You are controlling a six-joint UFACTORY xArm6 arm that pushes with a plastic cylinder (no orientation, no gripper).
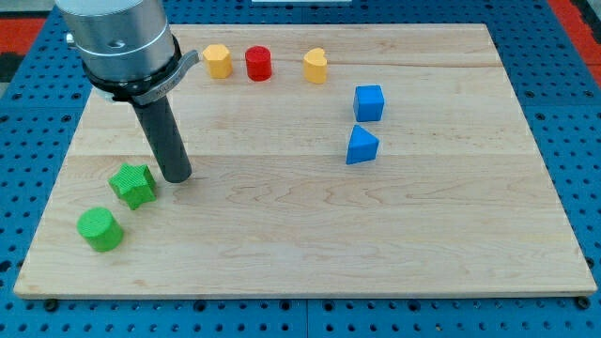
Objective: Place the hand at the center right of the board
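My dark rod comes down from the arm at the view's top left, and my tip [176, 176] rests on the wooden board [310, 235] at its left side. A green star-shaped block [133, 184] lies just left of my tip, close to it. A green cylinder [99, 229] lies below and left of that. At the view's top stand a yellow hexagonal block [218, 61], a red cylinder [258, 63] and a yellow heart-shaped block [315, 66]. A blue cube [369, 102] and a blue triangular block [362, 145] lie right of the centre.
The board lies on a blue perforated table [577, 113] that shows around its edges. The arm's grey metal body [117, 38] hangs over the board's top left corner.
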